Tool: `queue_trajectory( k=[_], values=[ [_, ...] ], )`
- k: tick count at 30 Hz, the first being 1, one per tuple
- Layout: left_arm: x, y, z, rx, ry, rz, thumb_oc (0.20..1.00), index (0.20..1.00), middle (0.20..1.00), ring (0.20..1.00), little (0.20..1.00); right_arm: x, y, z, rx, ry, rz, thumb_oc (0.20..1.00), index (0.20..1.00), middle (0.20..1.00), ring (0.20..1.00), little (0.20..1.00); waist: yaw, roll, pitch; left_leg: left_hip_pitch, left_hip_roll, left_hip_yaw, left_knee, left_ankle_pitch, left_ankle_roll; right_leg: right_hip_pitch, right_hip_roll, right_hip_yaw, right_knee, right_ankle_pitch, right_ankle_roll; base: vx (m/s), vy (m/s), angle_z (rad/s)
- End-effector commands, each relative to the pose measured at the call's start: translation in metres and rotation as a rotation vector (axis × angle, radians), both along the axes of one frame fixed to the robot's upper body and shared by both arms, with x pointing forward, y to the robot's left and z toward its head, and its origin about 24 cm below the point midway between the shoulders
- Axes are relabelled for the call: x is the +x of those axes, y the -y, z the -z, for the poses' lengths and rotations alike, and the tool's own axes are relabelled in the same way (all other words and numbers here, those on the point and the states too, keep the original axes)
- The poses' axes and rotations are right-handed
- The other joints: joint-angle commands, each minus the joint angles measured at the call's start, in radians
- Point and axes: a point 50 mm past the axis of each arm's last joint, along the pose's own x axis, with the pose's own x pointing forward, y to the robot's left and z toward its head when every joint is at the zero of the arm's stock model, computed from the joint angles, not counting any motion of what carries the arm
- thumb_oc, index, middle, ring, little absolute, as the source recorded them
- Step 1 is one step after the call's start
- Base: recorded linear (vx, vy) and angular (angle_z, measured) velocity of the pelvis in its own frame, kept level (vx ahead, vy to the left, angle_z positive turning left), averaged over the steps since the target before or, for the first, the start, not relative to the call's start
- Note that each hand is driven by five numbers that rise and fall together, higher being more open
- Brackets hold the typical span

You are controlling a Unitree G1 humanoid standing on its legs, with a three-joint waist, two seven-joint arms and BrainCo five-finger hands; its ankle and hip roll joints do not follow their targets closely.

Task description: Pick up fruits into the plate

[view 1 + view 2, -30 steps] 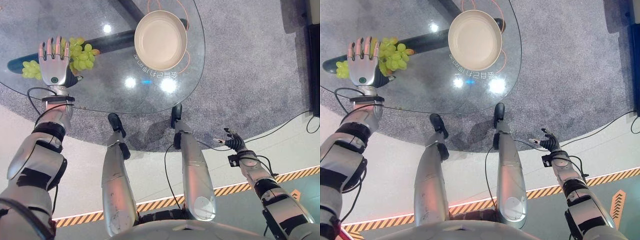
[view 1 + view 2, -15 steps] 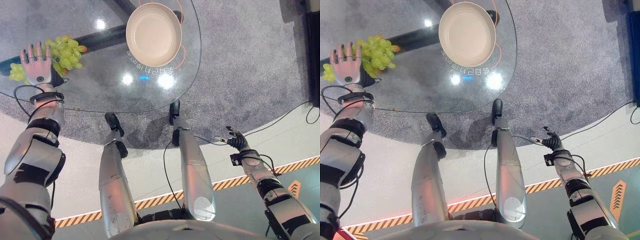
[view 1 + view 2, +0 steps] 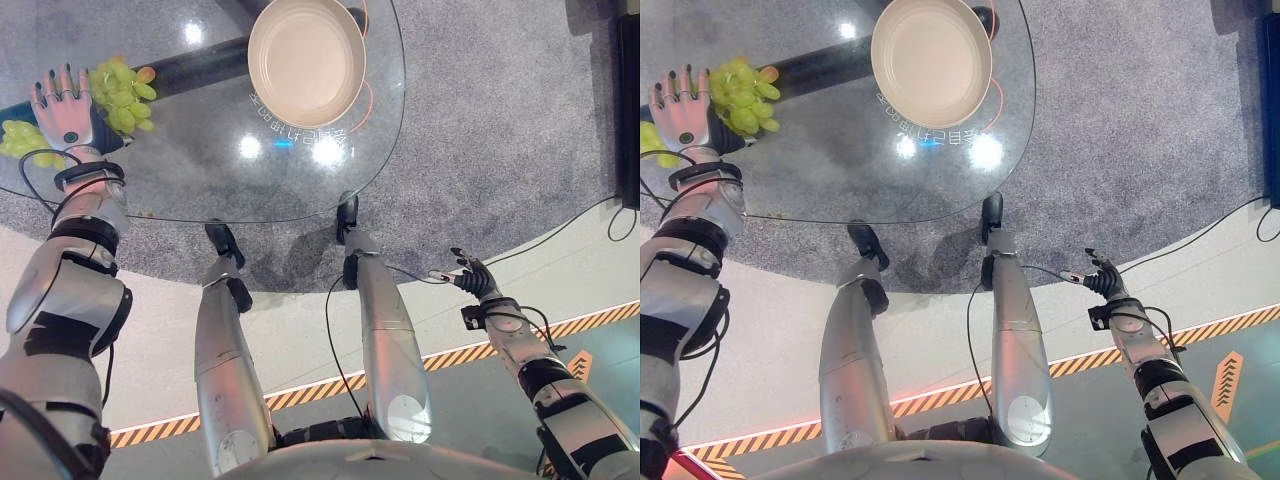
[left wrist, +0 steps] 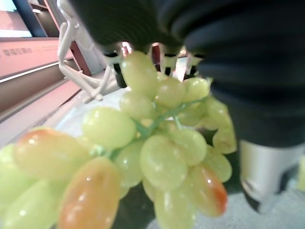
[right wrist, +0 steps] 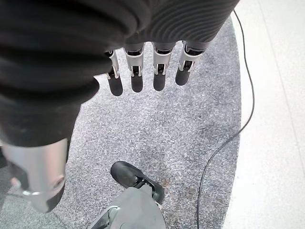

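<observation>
A bunch of green grapes [image 3: 120, 85] with a few reddish ones lies at the left of the round glass table [image 3: 200, 180]. My left hand [image 3: 65, 100] hovers just left of it, partly over its edge, fingers straight and spread, holding nothing. In the left wrist view the grapes [image 4: 157, 143] sit very close under the palm. A smaller green bunch [image 3: 20, 137] lies left of my wrist. The empty cream plate [image 3: 305, 60] stands at the table's far right. My right hand [image 3: 470, 280] hangs low beside the table, its fingers [image 5: 143, 71] straight.
A dark bar [image 3: 200, 70] of the table's base runs under the glass from the grapes to the plate. Grey carpet [image 3: 500, 120] surrounds the table. A black-and-yellow striped line [image 3: 480, 350] crosses the floor near me.
The whole picture has shifted, so the camera moved. My left hand stays by the grapes, turned a little to the left. The right hand hangs as before.
</observation>
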Motion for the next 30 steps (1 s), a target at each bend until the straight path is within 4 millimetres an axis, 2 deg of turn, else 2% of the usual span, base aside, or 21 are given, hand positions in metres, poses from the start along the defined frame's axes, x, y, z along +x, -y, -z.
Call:
queue_trajectory(
  k=[1, 2, 3, 7, 16, 23, 30],
  values=[
    [-0.01, -0.022, 0.005, -0.028, -0.106, -0.068, 0.583, 0.583, 0.583, 0.583, 0.583, -0.022, 0.015, 0.009, -0.017, -0.035, 0.042, 1.0, 1.0, 1.0, 1.0, 1.0, -0.008, -0.049, -0.019, -0.05, -0.087, -0.015, 0.077, -0.1, 0.005, 0.008, 0.085, -0.023, 0.015, -0.044, -0.019, 0.0, 0.0, 0.0],
    [-0.01, -0.023, 0.005, -0.035, -0.111, -0.068, 0.482, 0.482, 0.482, 0.482, 0.482, -0.022, 0.015, 0.009, -0.016, -0.034, 0.043, 1.0, 1.0, 1.0, 1.0, 1.0, -0.009, -0.05, -0.019, -0.049, -0.087, -0.015, 0.077, -0.1, 0.005, 0.009, 0.085, -0.023, 0.015, -0.044, -0.019, 0.0, 0.0, 0.0],
    [-0.009, -0.022, 0.007, -0.052, -0.125, -0.066, 0.2, 0.2, 0.2, 0.2, 0.2, -0.022, 0.015, 0.008, -0.017, -0.031, 0.045, 1.0, 1.0, 1.0, 1.0, 1.0, -0.01, -0.049, -0.019, -0.049, -0.087, -0.014, 0.074, -0.1, 0.004, 0.009, 0.084, -0.023, 0.013, -0.042, -0.017, 0.0, 0.0, 0.0],
    [-0.007, -0.02, 0.015, -0.128, -0.201, -0.055, 0.2, 0.2, 0.2, 0.2, 0.2, -0.018, 0.014, 0.004, -0.019, -0.016, 0.048, 1.0, 1.0, 1.0, 1.0, 1.0, -0.015, -0.048, -0.019, -0.047, -0.086, -0.008, 0.073, -0.1, 0.006, 0.009, 0.085, -0.021, 0.008, -0.037, -0.015, 0.0, 0.0, 0.0],
    [-0.003, -0.014, 0.023, -0.175, -0.253, -0.016, 0.2, 0.2, 0.2, 0.2, 0.2, -0.016, 0.01, 0.001, -0.015, -0.007, 0.036, 1.0, 1.0, 1.0, 1.0, 1.0, -0.026, -0.048, -0.019, -0.046, -0.082, 0.005, 0.068, -0.099, 0.005, 0.006, 0.085, -0.015, -0.005, -0.028, -0.009, 0.0, 0.0, 0.0],
    [-0.003, -0.014, 0.023, -0.164, -0.25, -0.016, 0.2, 0.2, 0.2, 0.2, 0.2, -0.016, 0.009, 0.0, -0.013, 0.003, 0.036, 1.0, 1.0, 1.0, 1.0, 1.0, -0.029, -0.05, -0.019, -0.035, -0.083, 0.014, 0.055, -0.097, 0.005, 0.016, 0.084, -0.016, -0.031, -0.012, -0.001, 0.0, 0.0, 0.0],
    [-0.003, -0.013, 0.017, -0.174, -0.172, 0.005, 0.213, 0.213, 0.213, 0.213, 0.213, -0.015, 0.004, 0.001, -0.005, 0.002, 0.023, 1.0, 1.0, 1.0, 1.0, 1.0, -0.028, -0.055, -0.019, -0.019, -0.082, 0.023, 0.039, -0.097, 0.006, 0.031, 0.082, -0.019, -0.05, -0.007, 0.005, 0.0, 0.0, 0.0]
  ],
)
